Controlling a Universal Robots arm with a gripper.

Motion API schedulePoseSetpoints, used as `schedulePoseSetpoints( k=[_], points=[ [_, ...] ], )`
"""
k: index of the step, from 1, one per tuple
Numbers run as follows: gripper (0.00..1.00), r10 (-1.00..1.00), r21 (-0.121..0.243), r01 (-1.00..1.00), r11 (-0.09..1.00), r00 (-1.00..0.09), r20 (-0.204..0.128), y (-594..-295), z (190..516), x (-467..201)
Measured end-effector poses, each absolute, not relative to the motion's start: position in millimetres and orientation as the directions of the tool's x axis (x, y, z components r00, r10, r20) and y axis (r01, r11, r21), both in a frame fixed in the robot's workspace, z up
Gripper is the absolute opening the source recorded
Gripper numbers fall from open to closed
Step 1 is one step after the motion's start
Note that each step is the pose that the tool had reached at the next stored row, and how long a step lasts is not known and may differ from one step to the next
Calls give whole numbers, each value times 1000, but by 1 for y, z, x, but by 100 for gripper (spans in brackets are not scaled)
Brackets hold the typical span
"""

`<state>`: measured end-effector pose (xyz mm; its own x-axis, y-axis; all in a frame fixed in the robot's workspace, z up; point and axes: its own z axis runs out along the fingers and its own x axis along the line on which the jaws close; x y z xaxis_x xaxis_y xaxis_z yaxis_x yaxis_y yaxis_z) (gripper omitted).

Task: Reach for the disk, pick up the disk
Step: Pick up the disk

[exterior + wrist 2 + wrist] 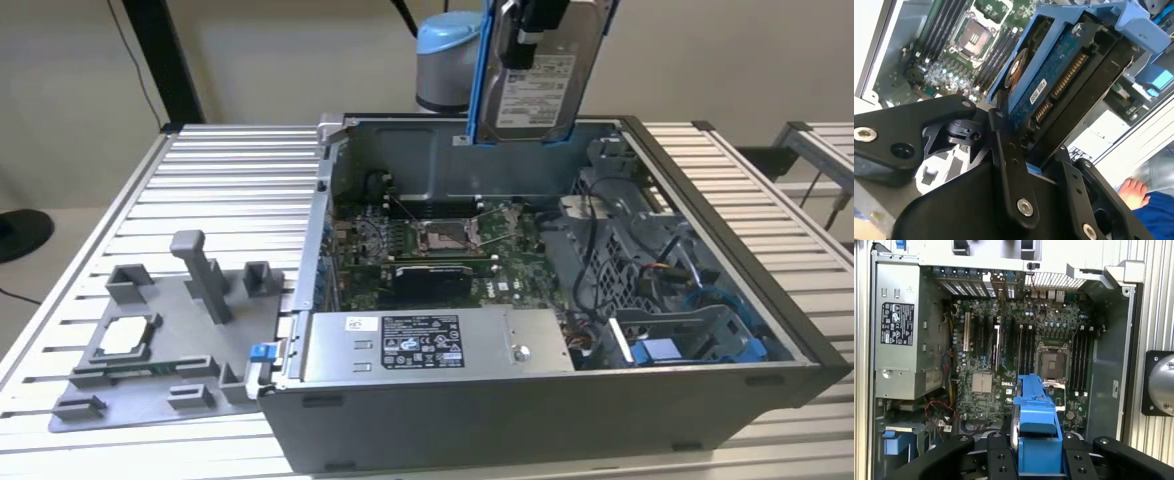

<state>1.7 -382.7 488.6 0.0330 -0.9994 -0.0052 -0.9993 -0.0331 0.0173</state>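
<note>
The disk (pixel 534 92) hangs upright above the back wall of the open computer case (pixel 534 400), well clear of it. It is a silver metal drive with a white label, framed by a blue bracket. My gripper (pixel 541 25) is shut on its top end. In the second wrist view the disk (pixel 1054 75) shows its blue circuit board and connector between my black fingers (pixel 1004 150). In the first wrist view the disk's blue bracket (pixel 1036 415) sticks out edge-on from my gripper (pixel 1036 452), with the motherboard (pixel 1019 355) far below.
Inside the case are a grey power supply box (pixel 420 345) and a cage with blue parts (pixel 667 350) at the exterior view's right. A grey tray (pixel 147 350) with a small chip lies on the slatted table (pixel 227 170). A person's foot (pixel 1134 191) is on the floor.
</note>
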Motion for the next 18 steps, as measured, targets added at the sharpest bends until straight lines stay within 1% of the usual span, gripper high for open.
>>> schedulePoseSetpoints(
  k=[18],
  points=[
    [0, -999, 18, -999, -33, 33, -5, -383, 489, 63]
  ],
)
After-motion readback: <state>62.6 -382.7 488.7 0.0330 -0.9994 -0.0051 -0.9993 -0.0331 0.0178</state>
